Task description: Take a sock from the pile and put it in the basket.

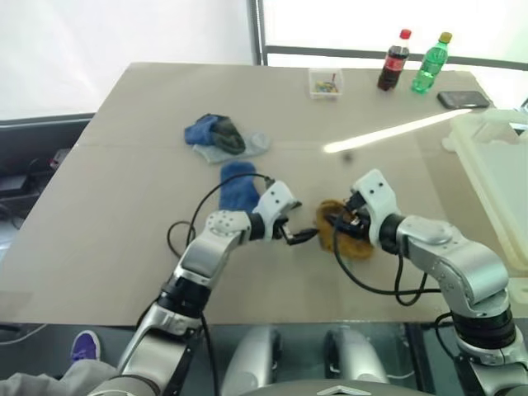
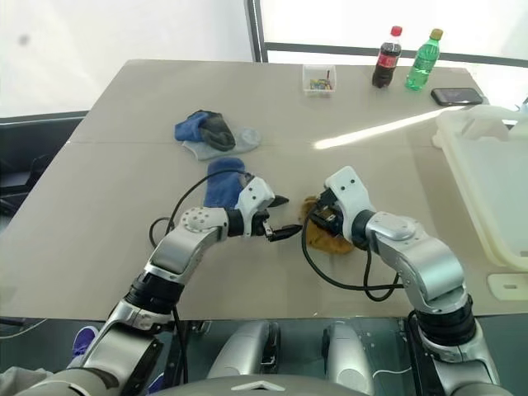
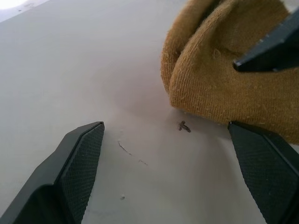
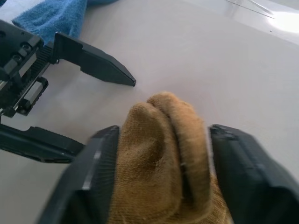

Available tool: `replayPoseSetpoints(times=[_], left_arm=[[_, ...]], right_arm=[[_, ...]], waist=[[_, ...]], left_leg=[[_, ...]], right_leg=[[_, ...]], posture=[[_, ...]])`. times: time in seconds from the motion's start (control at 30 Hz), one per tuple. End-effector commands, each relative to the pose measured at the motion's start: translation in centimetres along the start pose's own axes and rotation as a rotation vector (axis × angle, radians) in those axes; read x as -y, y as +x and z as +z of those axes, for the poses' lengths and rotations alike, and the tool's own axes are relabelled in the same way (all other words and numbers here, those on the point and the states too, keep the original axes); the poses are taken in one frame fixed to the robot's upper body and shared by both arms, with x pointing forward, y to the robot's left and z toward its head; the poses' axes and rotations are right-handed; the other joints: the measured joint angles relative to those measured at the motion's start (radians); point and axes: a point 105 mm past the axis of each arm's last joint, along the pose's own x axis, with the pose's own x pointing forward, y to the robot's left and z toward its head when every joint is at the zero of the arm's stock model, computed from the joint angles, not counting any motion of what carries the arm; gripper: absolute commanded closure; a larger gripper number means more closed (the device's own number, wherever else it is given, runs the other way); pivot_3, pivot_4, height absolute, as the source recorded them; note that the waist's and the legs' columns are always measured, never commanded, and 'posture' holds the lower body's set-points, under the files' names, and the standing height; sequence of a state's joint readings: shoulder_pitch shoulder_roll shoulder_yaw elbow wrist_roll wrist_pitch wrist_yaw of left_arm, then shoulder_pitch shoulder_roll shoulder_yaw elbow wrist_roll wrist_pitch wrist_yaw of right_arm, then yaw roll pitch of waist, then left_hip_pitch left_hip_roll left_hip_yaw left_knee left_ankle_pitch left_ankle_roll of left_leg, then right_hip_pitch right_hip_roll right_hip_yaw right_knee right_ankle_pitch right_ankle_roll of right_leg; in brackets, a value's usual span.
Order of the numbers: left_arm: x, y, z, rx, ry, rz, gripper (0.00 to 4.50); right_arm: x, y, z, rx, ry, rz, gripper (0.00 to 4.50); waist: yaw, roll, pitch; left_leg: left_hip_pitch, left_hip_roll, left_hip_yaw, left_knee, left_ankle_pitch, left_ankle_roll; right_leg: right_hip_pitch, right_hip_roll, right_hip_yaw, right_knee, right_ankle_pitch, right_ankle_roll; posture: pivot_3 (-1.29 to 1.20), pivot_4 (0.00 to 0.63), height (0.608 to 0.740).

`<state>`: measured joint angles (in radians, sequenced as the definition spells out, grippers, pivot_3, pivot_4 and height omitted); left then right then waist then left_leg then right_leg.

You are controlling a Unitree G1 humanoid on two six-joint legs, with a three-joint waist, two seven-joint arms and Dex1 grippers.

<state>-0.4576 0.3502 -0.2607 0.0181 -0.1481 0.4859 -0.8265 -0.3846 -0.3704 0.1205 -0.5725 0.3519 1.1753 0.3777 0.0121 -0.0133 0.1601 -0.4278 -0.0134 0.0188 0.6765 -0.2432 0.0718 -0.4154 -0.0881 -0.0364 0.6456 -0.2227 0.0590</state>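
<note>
The mustard sock point(image 2: 328, 235) lies bunched on the worktop point(image 2: 99, 206) near the front edge, between the two grippers and well apart from the pile point(image 2: 213, 134) farther back on the left. The right gripper point(image 4: 161, 158) has its jaws either side of the sock's folded hump, the cloth filling the gap; whether they are pressing on it I cannot tell. The left gripper point(image 3: 163, 154) sits just left of the sock with its jaws spread wide and nothing between them. The basket point(image 2: 495, 198) stands at the right edge. To do this step well, the right jaws should close on the thick fold, not a loose edge, and lift straight up. The left gripper should keep clear so the sock does not snag.
</note>
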Motion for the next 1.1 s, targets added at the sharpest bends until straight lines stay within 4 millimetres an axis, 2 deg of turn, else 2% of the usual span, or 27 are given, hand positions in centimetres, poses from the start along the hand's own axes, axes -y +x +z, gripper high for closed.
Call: replayPoseSetpoints(times=[0.03,0.2,0.37,0.5,0.6,0.63,0.67,0.87,0.97,1.1], left_arm=[[0.2,-0.6,1.0,0.030,0.011,0.009,0.00],[0.1,-0.8,0.7,0.014,-0.001,0.016,0.00],[0.0,-0.6,0.5,0.010,-0.003,0.014,0.00],[-0.1,-0.4,0.3,0.003,-0.002,0.018,0.00],[-0.2,-0.1,0.3,0.004,-0.006,0.023,0.00],[-0.3,0.0,0.2,0.001,-0.004,0.027,0.00],[-0.3,0.0,0.2,-0.004,-0.002,0.035,0.00],[-1.0,0.1,-0.4,-0.047,0.013,0.089,0.00],[-1.6,0.1,-0.6,-0.069,0.019,0.120,0.00],[-2.2,0.2,-0.4,-0.065,0.019,0.137,0.00]], right_arm=[[-0.5,-0.9,2.5,0.101,0.015,0.026,1.18],[-0.1,-2.9,4.1,0.211,0.048,0.051,1.18],[1.4,-5.2,3.2,0.203,-0.050,-0.035,1.18],[2.5,-6.4,0.4,0.094,-0.124,-0.097,2.43],[2.4,-6.3,-1.9,0.023,-0.168,-0.098,3.98],[2.2,-6.2,-2.3,0.015,-0.176,-0.094,4.30],[2.1,-6.0,-2.6,0.015,-0.174,-0.092,4.41],[1.1,-4.2,-4.7,-0.024,-0.182,-0.057,4.41],[1.2,-3.5,-6.8,-0.097,-0.238,-0.057,4.41],[1.4,-3.1,-8.0,-0.121,-0.256,-0.053,4.41]], waist=[[0.000,0.000,0.000],[0.002,0.000,0.000],[0.001,0.000,0.000],[0.002,0.000,0.000],[0.000,0.000,0.000],[0.000,0.000,0.000],[0.000,0.000,0.000],[0.001,0.000,0.000],[0.002,0.000,0.000],[0.002,0.000,0.000]], left_leg=[[0.000,0.000,0.000,0.000,0.000,0.000],[0.000,0.000,0.000,0.000,0.000,0.000],[0.000,0.000,-0.001,0.000,0.000,0.000],[0.000,0.000,0.000,0.000,0.000,0.000],[0.000,0.000,0.001,0.000,0.000,0.000],[0.001,0.000,0.001,0.000,0.000,0.000],[0.001,0.000,0.001,0.000,0.000,0.000],[0.002,0.001,0.001,0.000,0.000,0.000],[0.002,0.000,0.001,0.001,0.000,0.000],[0.006,0.001,0.001,0.001,0.000,0.000]], right_leg=[[0.000,0.000,0.000,0.000,0.000,0.000],[0.000,0.000,0.000,0.000,0.000,0.000],[0.000,0.000,-0.001,0.000,0.000,0.000],[0.000,0.000,-0.001,0.000,0.000,0.000],[0.000,0.000,0.001,0.000,0.000,0.000],[0.000,0.000,0.001,0.000,0.000,0.000],[0.001,0.000,0.001,0.000,0.000,0.000],[0.001,0.000,0.001,0.000,0.000,0.000],[0.002,0.000,0.001,0.000,0.000,0.000],[0.005,0.000,0.001,0.000,0.000,0.000]], posture=[[0.00,0.150,0.729],[0.00,0.150,0.729],[0.00,0.150,0.729],[0.00,0.150,0.729],[0.00,0.150,0.729],[0.00,0.150,0.729],[0.00,0.150,0.729],[0.00,0.150,0.729],[0.00,0.150,0.729],[0.00,0.150,0.729]])
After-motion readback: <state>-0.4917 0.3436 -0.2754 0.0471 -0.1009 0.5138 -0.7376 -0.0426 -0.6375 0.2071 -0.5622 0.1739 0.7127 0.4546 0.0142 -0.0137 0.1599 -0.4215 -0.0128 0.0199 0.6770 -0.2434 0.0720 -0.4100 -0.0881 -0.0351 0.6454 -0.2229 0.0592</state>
